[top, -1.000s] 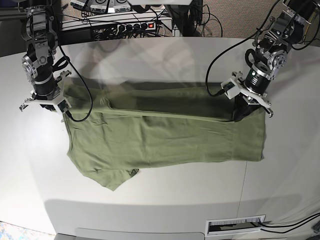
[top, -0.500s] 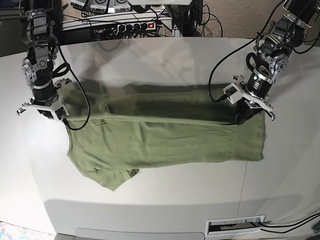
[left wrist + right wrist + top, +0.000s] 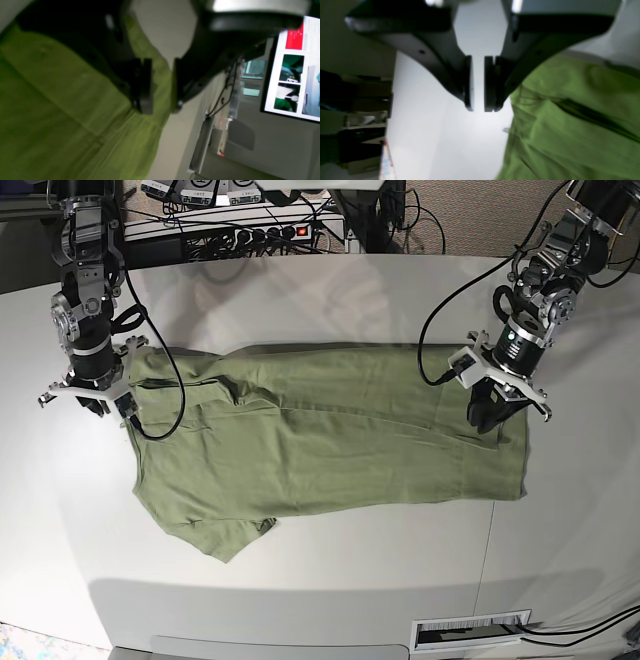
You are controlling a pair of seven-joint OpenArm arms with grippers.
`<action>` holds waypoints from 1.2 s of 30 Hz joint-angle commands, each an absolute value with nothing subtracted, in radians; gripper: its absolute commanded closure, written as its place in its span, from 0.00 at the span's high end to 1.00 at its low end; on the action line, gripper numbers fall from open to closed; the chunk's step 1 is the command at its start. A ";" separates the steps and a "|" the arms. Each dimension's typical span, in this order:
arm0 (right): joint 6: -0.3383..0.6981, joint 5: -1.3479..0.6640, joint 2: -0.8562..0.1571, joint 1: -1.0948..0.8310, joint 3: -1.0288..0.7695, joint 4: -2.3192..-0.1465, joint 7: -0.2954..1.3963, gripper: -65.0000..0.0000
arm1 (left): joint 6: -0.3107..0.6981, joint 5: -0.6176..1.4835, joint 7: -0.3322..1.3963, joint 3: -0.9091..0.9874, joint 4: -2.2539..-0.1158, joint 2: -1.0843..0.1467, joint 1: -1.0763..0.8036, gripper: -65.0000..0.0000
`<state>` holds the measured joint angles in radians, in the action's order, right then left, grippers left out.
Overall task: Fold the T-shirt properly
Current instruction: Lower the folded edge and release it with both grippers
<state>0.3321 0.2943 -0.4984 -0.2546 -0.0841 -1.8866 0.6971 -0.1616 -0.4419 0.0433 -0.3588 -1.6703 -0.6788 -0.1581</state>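
So the T-shirt [image 3: 330, 435] is lying flat across the middle of the desk [image 3: 300, 580], long side running left to right in the base view, one sleeve poking toward the desk's front edge. My left gripper [image 3: 160, 87] is parked right over the shirt's far corner on that view's right, jaws a bit apart; green cloth shows through the gap, but the pads [image 3: 146, 85] don't actually touch it. My right gripper [image 3: 478, 83] hangs just off the shirt's other end, jaws cracked open only a sliver with nothing but bare desk between them (shirt edge sits just beside one finger). Nothing gripped on that side.
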 commanded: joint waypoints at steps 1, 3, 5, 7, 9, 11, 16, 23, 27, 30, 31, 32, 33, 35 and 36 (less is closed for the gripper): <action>0.315 0.289 -0.513 -0.243 -0.093 -1.903 0.677 0.10 | -0.183 -0.443 0.029 -0.350 -1.684 -0.693 -0.150 0.05; 0.316 0.275 -0.507 -0.244 -0.093 -1.903 0.678 0.00 | -0.182 -0.429 0.029 -0.350 -1.684 -0.693 -0.149 0.00; 0.317 0.257 -0.507 -0.244 -0.093 -1.903 0.680 0.00 | -0.164 -0.421 0.028 -0.350 -1.684 -0.693 -0.149 0.00; 0.317 0.250 -0.507 -0.244 -0.093 -1.903 0.678 0.00 | -0.069 -0.422 0.028 -0.350 -1.684 -0.693 -0.146 0.00; 0.318 0.250 -0.507 -0.243 -0.093 -1.903 0.675 0.00 | 0.099 -0.423 0.028 -0.350 -1.683 -0.693 -0.132 0.00; 0.324 0.250 -0.507 -0.243 -0.091 -1.901 0.670 0.00 | 0.236 -0.426 0.028 -0.350 -1.675 -0.693 -0.112 0.00; 0.446 0.251 -0.508 -0.223 -0.076 -1.824 0.674 0.00 | 0.310 -0.426 0.101 -0.350 -1.652 -0.696 -0.050 0.00; 0.475 0.252 -0.511 -0.094 0.038 -1.720 0.730 0.00 | 0.390 -0.425 0.116 -0.350 -1.652 -0.704 0.001 0.00; 0.475 0.254 -0.515 -0.031 0.104 -1.688 0.757 0.00 | 0.451 -0.426 0.115 -0.350 -1.629 -0.704 0.003 0.00; 0.475 0.254 -0.515 -0.025 0.127 -1.688 0.767 0.00 | 0.474 -0.426 0.115 -0.350 -1.571 -0.704 0.003 0.00; 0.475 0.255 -0.516 -0.026 0.131 -1.687 0.772 0.00 | 0.490 -0.426 0.115 -0.350 -1.552 -0.704 0.003 0.00; 0.479 0.254 -0.515 -0.026 0.132 -1.687 0.778 0.00 | 0.509 -0.426 0.115 -0.350 -1.536 -0.704 0.003 0.00; 0.496 0.254 -0.516 -0.025 0.132 -1.687 0.780 0.00 | 0.525 -0.426 0.115 -0.350 -1.524 -0.704 0.002 0.00; 0.524 0.253 -0.516 -0.025 0.132 -1.687 0.787 0.00 | 0.556 -0.426 0.116 -0.350 -1.516 -0.704 0.002 0.00; 0.535 0.250 -0.515 -0.025 0.132 -1.687 0.797 0.00 | 0.571 -0.426 0.115 -0.350 -1.517 -0.704 0.003 0.00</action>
